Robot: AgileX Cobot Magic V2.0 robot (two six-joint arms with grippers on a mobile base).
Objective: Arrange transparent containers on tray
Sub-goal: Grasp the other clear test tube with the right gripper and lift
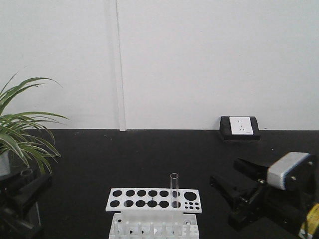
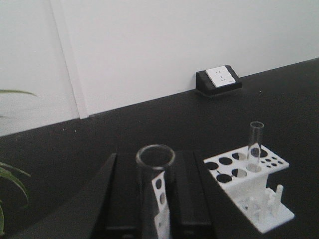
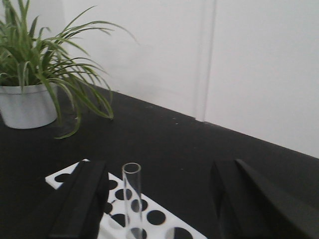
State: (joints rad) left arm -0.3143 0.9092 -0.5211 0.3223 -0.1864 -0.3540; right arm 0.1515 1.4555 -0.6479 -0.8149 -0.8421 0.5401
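One test tube (image 2: 154, 194) is gripped by the left claw (image 2: 152, 164); the racked tube (image 3: 131, 194) may be knocked by the wide-open right claw (image 3: 158, 167).

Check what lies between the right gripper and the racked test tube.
Front view: only bare table and the end of the rack separate the right gripper from the test tube.

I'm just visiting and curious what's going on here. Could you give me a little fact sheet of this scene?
Surface: black table
Left gripper: shut on one glass tube
Right gripper: open, holding nothing
Second tube: standing upright in a white rack
Rack position: near the front edge, between the two grippers
Also there: potted plant on the left, wall socket at the back right
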